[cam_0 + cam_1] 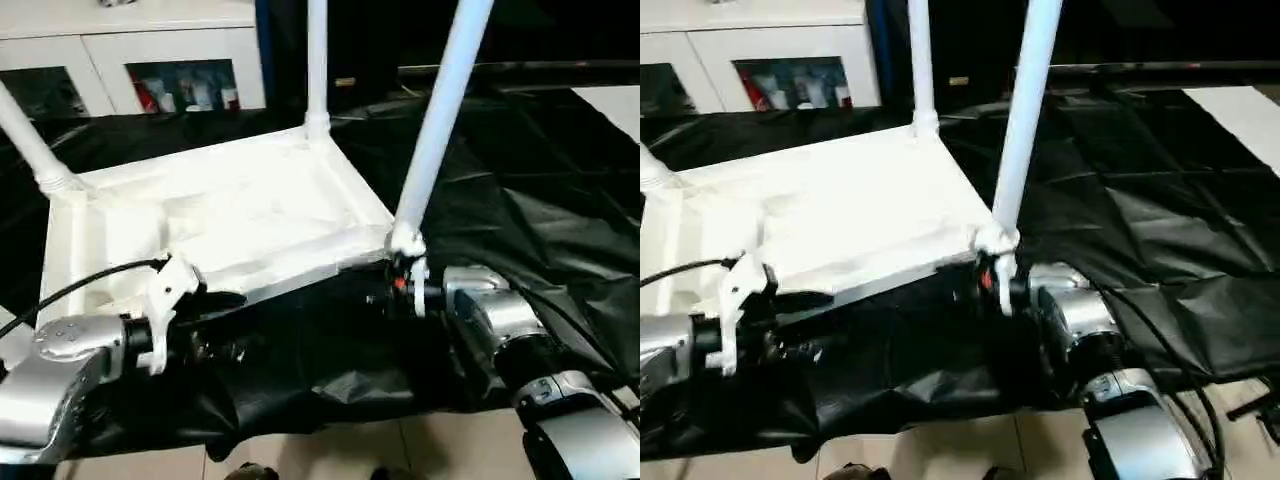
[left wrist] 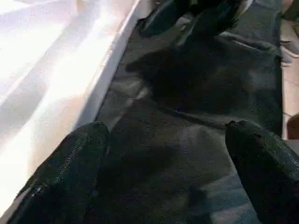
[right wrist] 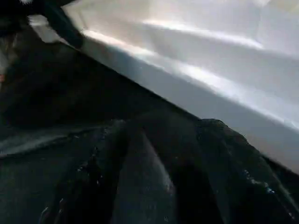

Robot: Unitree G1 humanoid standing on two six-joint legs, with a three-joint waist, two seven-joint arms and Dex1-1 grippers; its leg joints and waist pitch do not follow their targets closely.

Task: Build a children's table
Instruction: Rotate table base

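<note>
Black-draped desk (image 1: 520, 200) carried the upturned tabletop (image 1: 230, 220) mid-frame; left claw (image 2: 163, 154) gaped wide and empty, right claw (image 3: 159, 154) nearly closed.

Overhead light glares off the white children's table (image 1: 230, 215), washing out its ribs, while the black cloth (image 1: 520, 190) on the tabletop stays dim with faint sheen. Both wrist views are soft and blurred, the near fingers (image 2: 60, 172) out of focus.
</note>
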